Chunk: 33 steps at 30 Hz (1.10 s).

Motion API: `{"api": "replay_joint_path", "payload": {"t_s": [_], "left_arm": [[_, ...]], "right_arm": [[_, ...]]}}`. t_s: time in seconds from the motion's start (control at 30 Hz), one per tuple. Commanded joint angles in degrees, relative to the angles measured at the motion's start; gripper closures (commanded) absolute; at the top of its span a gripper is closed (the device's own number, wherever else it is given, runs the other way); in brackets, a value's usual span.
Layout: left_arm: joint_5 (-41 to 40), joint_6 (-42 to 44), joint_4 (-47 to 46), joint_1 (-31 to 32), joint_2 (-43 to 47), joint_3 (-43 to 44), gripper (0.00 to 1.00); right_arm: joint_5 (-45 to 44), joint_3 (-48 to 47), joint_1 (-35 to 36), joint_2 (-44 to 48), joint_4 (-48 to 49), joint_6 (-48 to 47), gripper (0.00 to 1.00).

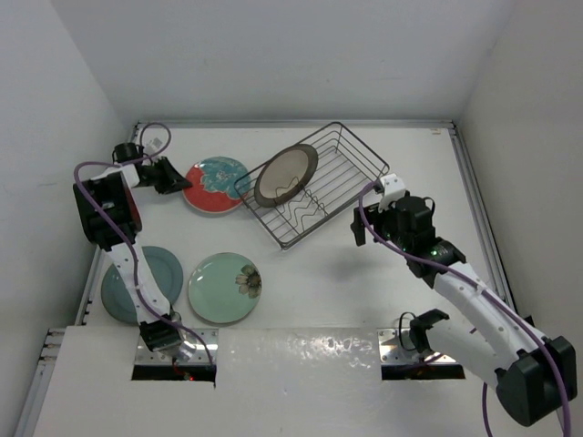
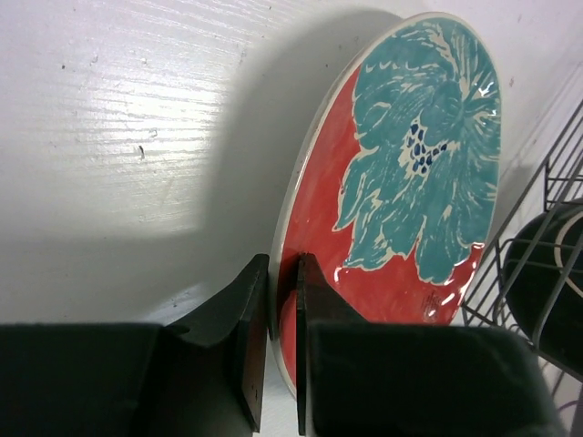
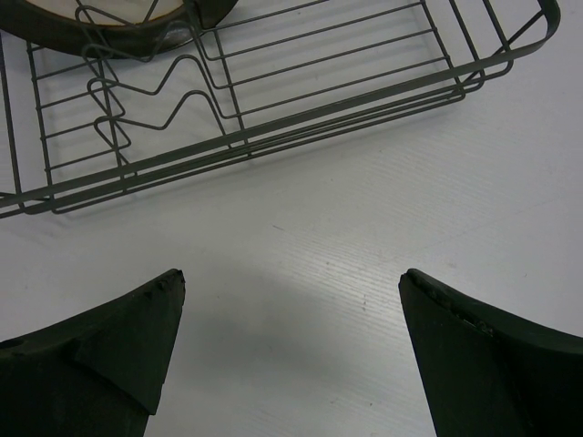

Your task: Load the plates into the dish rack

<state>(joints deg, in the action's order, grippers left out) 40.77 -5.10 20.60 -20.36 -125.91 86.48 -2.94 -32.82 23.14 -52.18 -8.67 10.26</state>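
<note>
You had the right gripper (image 3: pixel 290 278) with its jaws spread far apart, one dark finger (image 3: pixel 100 346) at 7 o'clock and the other at 5 o'clock, and white table (image 3: pixel 301 218) between them. The dish rack (image 3: pixel 244 138) lay across the top from 9 to 1 o'clock, clear of both fingers, its wavy dividers toward 10 o'clock. At 11 o'clock, the cream plate (image 3: pixel 91 41) with its dark brown rim sat inside the rack, only partly in view.
</note>
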Motion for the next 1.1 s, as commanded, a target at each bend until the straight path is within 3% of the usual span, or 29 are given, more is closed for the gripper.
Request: {"api": "replay_joint_path", "payload": {"t_s": [0.0, 0.27, 0.5, 0.9, 1.07], "left_arm": [[-0.1, 1.0, 0.5, -1.3, 0.7, 0.4, 1.00], [1.1, 3.4, -1.9, -3.6, 14.6, 0.0, 1.00], [-5.3, 10.0, -4.4, -2.8, 26.9, -1.3, 1.00], [-15.2, 17.0, -6.0, 4.4, 41.3, -1.0, 1.00], [-23.4, 22.1, -6.0, 12.3, 48.6, 2.2, 1.00]], "right_arm": [[0.0, -0.1, 0.3, 1.4, 1.4, -0.7, 0.01], [2.7, -0.5, 0.3, 0.9, 2.2, -0.3, 0.01], [2.7, -0.7, 0.3, 1.8, 1.7, 0.2, 0.01], [2.5, -1.5, 0.4, 3.1, 0.7, -0.4, 0.01], [2.7, -1.3, 0.3, 2.6, 0.7, -0.4, 0.01]]}}
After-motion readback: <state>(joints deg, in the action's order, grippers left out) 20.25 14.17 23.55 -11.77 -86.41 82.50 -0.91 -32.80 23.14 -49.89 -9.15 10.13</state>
